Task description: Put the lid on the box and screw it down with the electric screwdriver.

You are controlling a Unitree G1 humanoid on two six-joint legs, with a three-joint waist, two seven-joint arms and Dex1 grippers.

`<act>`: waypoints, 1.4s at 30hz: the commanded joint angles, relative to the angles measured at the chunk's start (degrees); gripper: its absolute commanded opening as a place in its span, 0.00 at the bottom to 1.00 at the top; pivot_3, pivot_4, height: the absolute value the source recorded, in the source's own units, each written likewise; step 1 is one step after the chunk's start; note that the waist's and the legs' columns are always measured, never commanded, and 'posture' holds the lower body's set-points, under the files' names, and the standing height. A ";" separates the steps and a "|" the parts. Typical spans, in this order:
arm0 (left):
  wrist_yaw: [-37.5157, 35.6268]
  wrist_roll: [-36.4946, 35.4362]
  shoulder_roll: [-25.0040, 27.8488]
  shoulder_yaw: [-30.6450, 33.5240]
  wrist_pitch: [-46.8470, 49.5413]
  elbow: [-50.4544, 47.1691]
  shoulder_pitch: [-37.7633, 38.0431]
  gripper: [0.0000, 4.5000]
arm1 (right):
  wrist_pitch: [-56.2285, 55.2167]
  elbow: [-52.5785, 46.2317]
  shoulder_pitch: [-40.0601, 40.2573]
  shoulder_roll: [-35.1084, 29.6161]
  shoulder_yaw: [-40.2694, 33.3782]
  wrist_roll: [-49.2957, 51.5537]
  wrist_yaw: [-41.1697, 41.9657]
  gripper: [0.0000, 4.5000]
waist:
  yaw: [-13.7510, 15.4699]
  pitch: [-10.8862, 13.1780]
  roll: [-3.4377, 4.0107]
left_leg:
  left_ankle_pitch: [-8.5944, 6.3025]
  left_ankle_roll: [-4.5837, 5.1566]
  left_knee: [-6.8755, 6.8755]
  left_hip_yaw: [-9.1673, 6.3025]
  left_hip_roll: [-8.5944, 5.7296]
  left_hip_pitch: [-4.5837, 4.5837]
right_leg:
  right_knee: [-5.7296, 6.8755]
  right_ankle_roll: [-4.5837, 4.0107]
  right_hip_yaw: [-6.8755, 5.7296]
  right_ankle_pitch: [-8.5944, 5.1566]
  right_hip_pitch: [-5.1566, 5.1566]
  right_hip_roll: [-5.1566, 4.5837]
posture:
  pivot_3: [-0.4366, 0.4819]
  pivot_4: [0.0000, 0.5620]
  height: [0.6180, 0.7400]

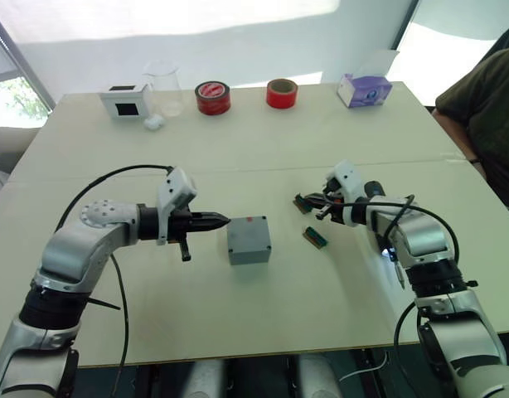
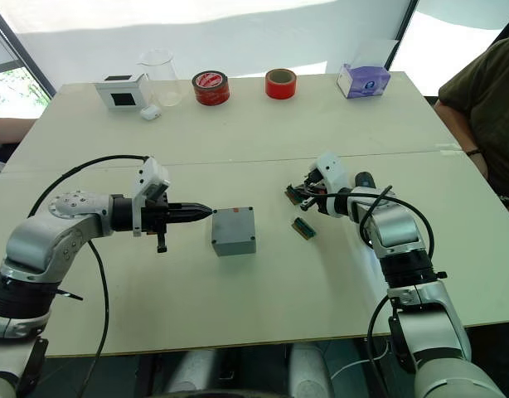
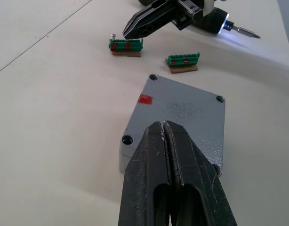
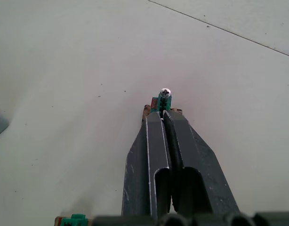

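— Box [image 1: 249, 240] first: where does it sit?

— Near the middle of the table [image 1: 238, 332], flat grey face up, with a small red mark by its far edge. That face, with a screw hole at each corner, looks to me like the lid [image 3: 182, 117] already on, but I can't make out a seam to be sure.

— And the arms?

— The left gripper [image 1: 221, 220] is just beside the box and not touching it, fingers pressed together and holding nothing. The box lies at its 3 o'clock, right along the line it points. The right gripper [image 1: 308, 201] is further off, at about 2 o'clock from the box. Its fingers are also pressed together, tips against a green terminal block [image 4: 162, 102] with a screw standing in it. Whether it grips anything I can't tell. A second green block [image 1: 315, 236] lies just on the near side of its tips.

— So the left arm is nearer. And the electric screwdriver [image 3: 219, 21]?

— Out at 3 o'clock from the box, beyond the right gripper, tip light glowing. Its long axis runs roughly from far to near, bit towards the near edge. Most of its body is hidden under the right forearm, so I'd guess that arm fetches it. I can't see screws in the corner holes.
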 commanded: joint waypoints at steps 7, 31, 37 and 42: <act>-0.14 -0.38 -0.06 0.23 -1.14 -1.04 0.19 0.00 | 0.70 -6.75 -0.39 -1.08 -3.37 2.05 0.55 0.00 | 0.00 0.00 0.01 | 0.01 -0.01 0.00 0.00 0.00 0.00 | 0.00 0.00 0.00 0.00 0.00 0.00 | 0.48 0.27 1.00; -3.15 -2.64 4.08 0.18 0.30 -3.66 2.02 0.00 | 2.95 -32.03 8.00 1.69 3.45 5.25 0.09 0.00 | 0.09 0.00 0.00 | -0.13 0.22 0.02 -0.02 -0.02 0.00 | 0.02 0.00 0.01 0.00 0.01 -0.02 | 0.48 0.27 1.00; -2.49 -2.88 3.83 0.41 0.54 -4.19 2.59 0.00 | 1.78 -30.39 7.78 2.09 5.17 4.11 0.21 0.00 | 0.03 0.00 0.00 | -0.12 0.21 0.02 -0.02 -0.02 0.00 | 0.02 0.00 0.01 0.00 0.00 -0.01 | 0.48 0.27 1.00; -1.96 -2.96 3.64 0.34 0.70 -4.34 2.69 0.00 | 1.07 -29.38 7.21 2.57 5.93 3.78 0.06 0.00 | 0.03 0.00 0.00 | -0.13 0.22 0.02 -0.03 -0.02 0.01 | 0.02 0.00 0.01 0.00 0.00 -0.01 | 0.48 0.27 1.00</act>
